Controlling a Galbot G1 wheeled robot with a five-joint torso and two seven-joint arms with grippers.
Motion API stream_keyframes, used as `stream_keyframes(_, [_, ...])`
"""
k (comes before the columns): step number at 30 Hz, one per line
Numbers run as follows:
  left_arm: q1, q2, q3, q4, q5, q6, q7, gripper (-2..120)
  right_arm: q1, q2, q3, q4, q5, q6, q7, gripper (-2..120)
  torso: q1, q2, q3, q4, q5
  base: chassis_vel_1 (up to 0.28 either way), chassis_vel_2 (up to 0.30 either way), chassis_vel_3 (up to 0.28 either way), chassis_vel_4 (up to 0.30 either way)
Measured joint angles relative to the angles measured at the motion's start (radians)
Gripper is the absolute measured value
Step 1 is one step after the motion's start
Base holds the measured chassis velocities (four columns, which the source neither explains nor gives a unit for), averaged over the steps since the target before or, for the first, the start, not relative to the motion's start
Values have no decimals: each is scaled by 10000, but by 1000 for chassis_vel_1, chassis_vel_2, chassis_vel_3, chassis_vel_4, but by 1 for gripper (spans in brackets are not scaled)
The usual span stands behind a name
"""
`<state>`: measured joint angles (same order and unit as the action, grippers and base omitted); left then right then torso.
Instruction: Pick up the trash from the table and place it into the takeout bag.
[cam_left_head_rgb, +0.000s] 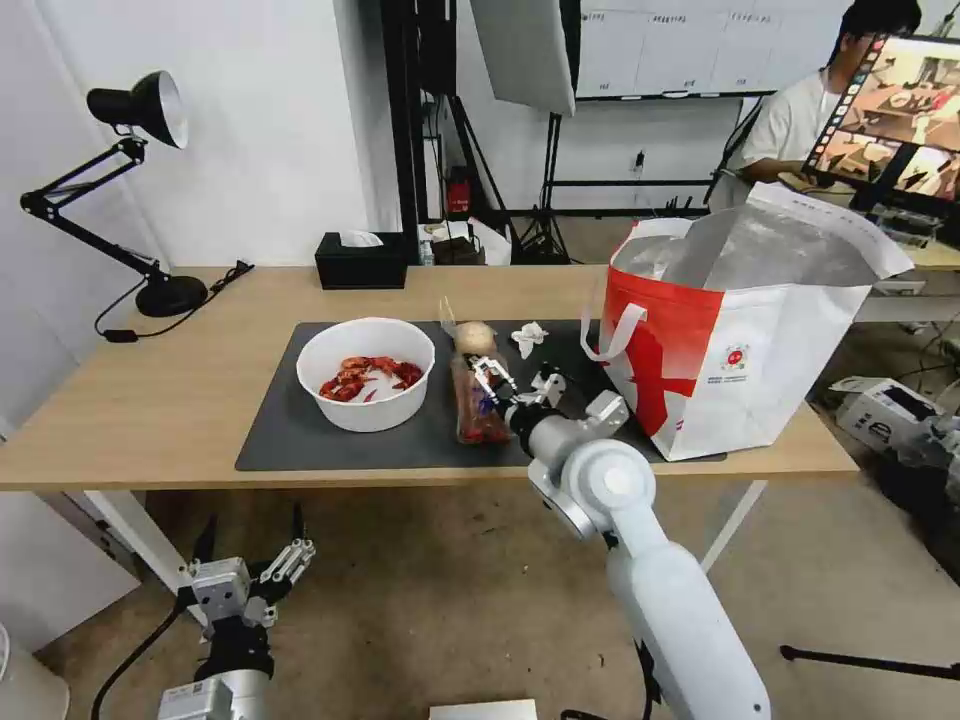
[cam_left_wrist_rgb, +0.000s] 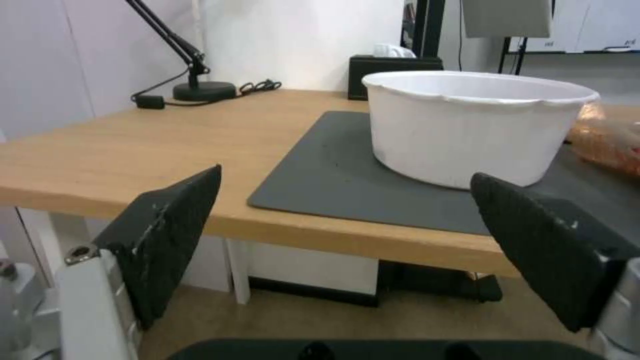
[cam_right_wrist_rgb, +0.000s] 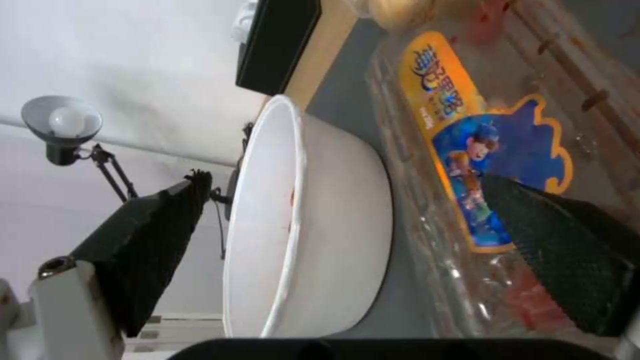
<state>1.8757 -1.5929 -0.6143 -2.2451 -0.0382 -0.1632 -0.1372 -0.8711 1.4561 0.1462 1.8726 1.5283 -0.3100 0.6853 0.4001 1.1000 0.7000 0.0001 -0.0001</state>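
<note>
On the dark grey mat (cam_left_head_rgb: 285, 430) of the table (cam_left_head_rgb: 180, 390) stands the white bowl (cam_left_head_rgb: 366, 375) with red crayfish shells. Right of it lies the clear tray of cherry tomatoes (cam_left_head_rgb: 478, 415), the bagged bun (cam_left_head_rgb: 476, 338) behind it, and the crumpled tissue (cam_left_head_rgb: 528, 335) further right. My right gripper (cam_left_head_rgb: 500, 385) hovers open over the tray; its wrist view shows one finger (cam_right_wrist_rgb: 557, 240) against the tray's blue-and-yellow label (cam_right_wrist_rgb: 480, 150), with the bowl (cam_right_wrist_rgb: 333, 235) beside it. The takeout bag (cam_left_head_rgb: 740, 350) stands open at the table's right end. My left gripper (cam_left_head_rgb: 255, 550) is held open in front of the table's front edge, facing the bowl (cam_left_wrist_rgb: 467, 125).
A black tissue box (cam_left_head_rgb: 360, 260) sits at the table's back edge, and a black desk lamp (cam_left_head_rgb: 160, 290) with its cord stands at the back left. Bare wood lies left of the mat. Equipment (cam_left_head_rgb: 890, 415) sits on the floor to the right of the table.
</note>
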Motion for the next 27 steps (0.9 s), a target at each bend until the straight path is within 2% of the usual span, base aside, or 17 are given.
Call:
stream_keyframes(7, [60,-1,-13,-103,8,-6,-4,100,-7,-220,32,102,158,0,29,100,0,0,0,-1,1,0,0,0,0])
stream_keyframes(12, [97,-1,-44,-178,11,-10,-5,100,182,-686,-47,161,-358,-54,-792,100,0,0,0,-2,2,0,0,0,0])
stream_keyframes(14, [118,0,-68,-228,11,-17,-7,100,566,-1307,-448,-58,-2017,-184,-2017,100,-1,0,0,-2,3,0,0,0,0])
stream_keyframes(15, [118,0,-68,-228,11,-17,-7,100,566,-1307,-448,-58,-2017,-184,-2017,100,-1,0,0,-2,3,0,0,0,0])
stream_keyframes(17, [137,0,-80,-273,11,-23,-11,100,1051,-1903,-907,-644,-4576,-208,-3834,99,0,0,0,-1,2,0,0,0,0])
stream_keyframes(18, [139,1,-83,-287,11,-25,-11,100,1262,-2101,-1088,-945,-5582,-144,-4549,95,0,0,-1,-2,1,0,0,0,0])
stream_keyframes(19, [139,1,-83,-287,11,-25,-11,100,1262,-2101,-1088,-945,-5582,-144,-4549,95,0,0,-1,-2,1,0,0,0,0])
stream_keyframes(20, [139,2,-91,-305,11,-24,-13,100,1633,-2389,-1392,-1472,-7291,85,-5618,89,0,-1,0,-1,3,0,0,0,0])
stream_keyframes(21, [138,5,-93,-316,11,-25,-11,100,1891,-2547,-1548,-1792,-8193,202,-6260,85,0,-1,0,-1,4,0,0,0,0])
stream_keyframes(22, [138,5,-93,-316,11,-25,-11,100,1891,-2547,-1548,-1792,-8193,202,-6260,85,0,-1,0,-1,4,0,0,0,0])
stream_keyframes(23, [135,5,-96,-321,11,-25,-10,100,2201,-2703,-1777,-2100,-8827,244,-6842,78,0,0,0,-2,1,0,0,0,0])
stream_keyframes(25, [130,5,-97,-322,10,-25,-3,100,2615,-2846,-2147,-2509,-9245,238,-7354,70,0,-1,0,-1,4,0,0,0,0])
stream_keyframes(26, [130,5,-97,-322,10,-25,-3,100,2615,-2846,-2147,-2509,-9245,238,-7354,70,0,-1,0,-1,4,0,0,0,0])
stream_keyframes(27, [126,7,-92,-322,11,-26,4,100,2886,-2887,-2298,-2826,-9648,239,-7841,65,0,0,0,-1,1,0,0,0,0])
